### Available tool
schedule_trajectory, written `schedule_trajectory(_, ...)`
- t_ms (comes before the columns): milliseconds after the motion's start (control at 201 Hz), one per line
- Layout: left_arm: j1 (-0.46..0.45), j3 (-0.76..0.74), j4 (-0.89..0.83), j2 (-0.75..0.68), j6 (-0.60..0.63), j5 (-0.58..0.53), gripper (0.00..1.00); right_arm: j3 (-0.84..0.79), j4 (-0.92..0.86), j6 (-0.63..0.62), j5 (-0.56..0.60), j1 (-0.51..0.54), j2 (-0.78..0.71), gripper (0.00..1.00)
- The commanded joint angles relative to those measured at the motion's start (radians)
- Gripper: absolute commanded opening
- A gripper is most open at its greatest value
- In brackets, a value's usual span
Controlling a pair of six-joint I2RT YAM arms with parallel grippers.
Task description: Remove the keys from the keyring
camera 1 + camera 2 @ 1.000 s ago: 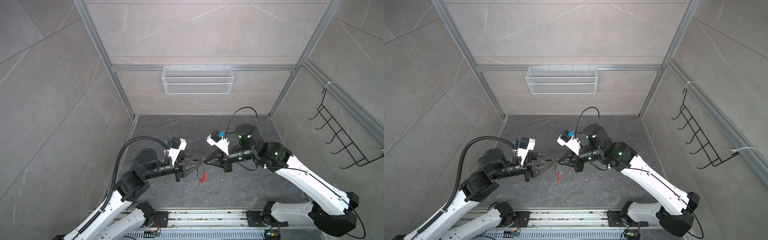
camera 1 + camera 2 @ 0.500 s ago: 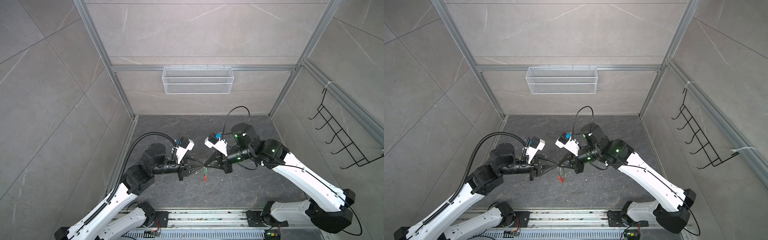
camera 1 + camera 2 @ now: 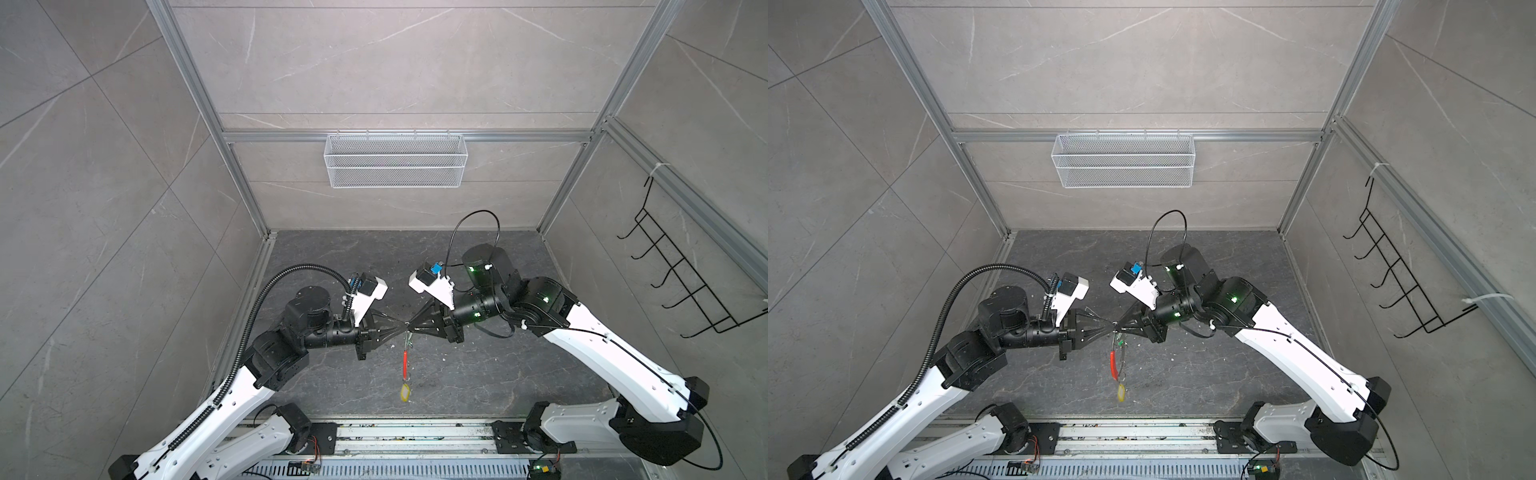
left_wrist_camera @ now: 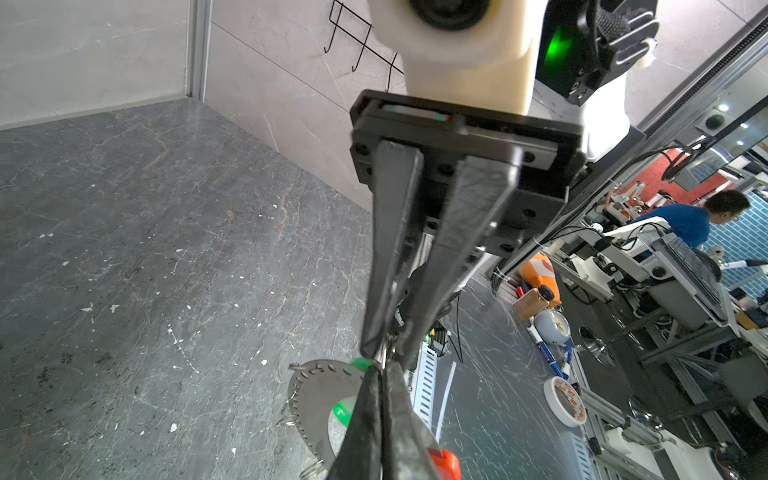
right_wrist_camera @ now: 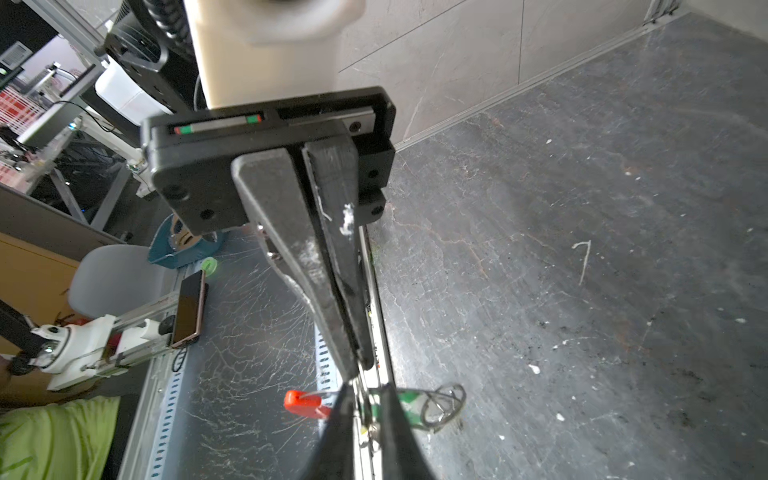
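Grip at mid-frame: left end effector (image 3: 401, 330) is clamped on keyring (image 3: 405, 365), tip to tip with right end effector (image 3: 412, 328), jaws slightly parted. Keyring hangs over counter (image 3: 498, 374), green key (image 3: 1121, 343) near top, yellow key (image 3: 404, 392) lowest.

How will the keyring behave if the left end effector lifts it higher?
Likely to pivot freely: the keyring dangles straight down from the shut left end effector. The yellow tag hangs loose at its bottom, so expect swinging. It looks thin and light, so it may slip.
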Motion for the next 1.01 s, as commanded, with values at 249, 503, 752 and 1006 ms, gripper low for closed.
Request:
schedule_trajectory(249, -0.003, -0.110, 0.267, -0.146, 0.021, -0.060, 0.00, -0.226, 0.323, 0.078, 0.077, 0.004, -0.179, 0.55)
schedule_trajectory(503, -0.004, -0.117, 0.323, -0.158, 0.015, -0.034, 0.00, -0.283, 0.432, 0.104, -0.002, 0.006, -0.183, 0.57)
schedule_trajectory(752, -0.004, -0.132, 0.378, -0.155, -0.013, -0.042, 0.00, -0.279, 0.456, 0.108, -0.037, 0.031, -0.155, 0.65)
schedule_trajectory(1006, -0.004, -0.139, 0.388, -0.152, -0.019, -0.050, 0.00, -0.266, 0.443, 0.101, 0.013, 0.056, -0.130, 0.46)
